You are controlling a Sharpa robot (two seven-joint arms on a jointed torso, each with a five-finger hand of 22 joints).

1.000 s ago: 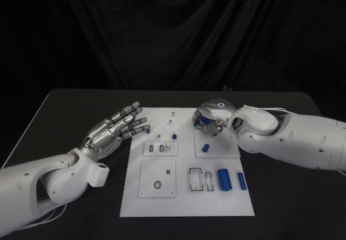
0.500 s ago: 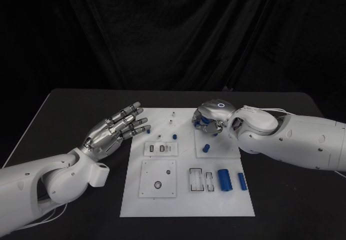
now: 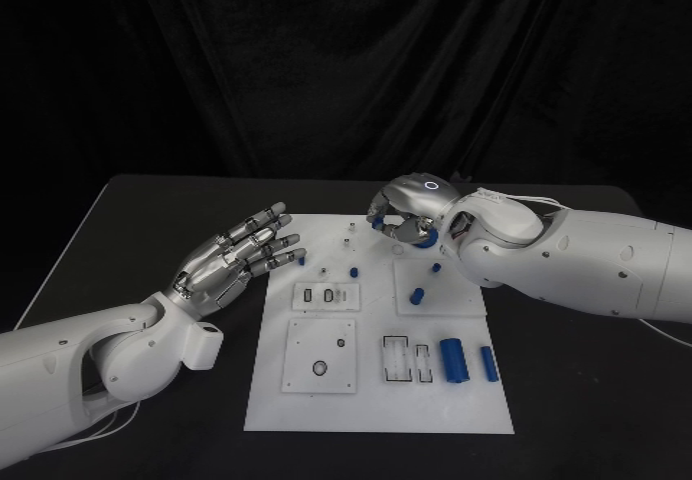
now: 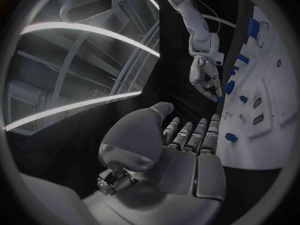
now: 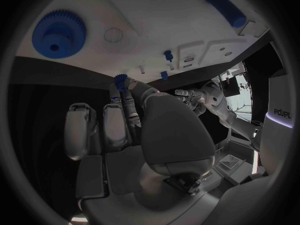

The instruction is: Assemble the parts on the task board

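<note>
The right hand (image 3: 408, 215) hangs over the white board's (image 3: 378, 405) far edge, fingers pinching a small blue part (image 5: 120, 79) — apparently lifted for fitting — while the left hand (image 3: 231, 258) waits beside the board, fingers wide, holding nothing.

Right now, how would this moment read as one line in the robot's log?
left hand: open, beside task board | right hand: pinching small blue part above board's far end

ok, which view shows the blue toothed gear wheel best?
Right wrist view: the blue toothed gear wheel lies unobstructed, teeth and hub clear. Head view: the right hand largely covers it. Left wrist view: a small blue blob.
</note>
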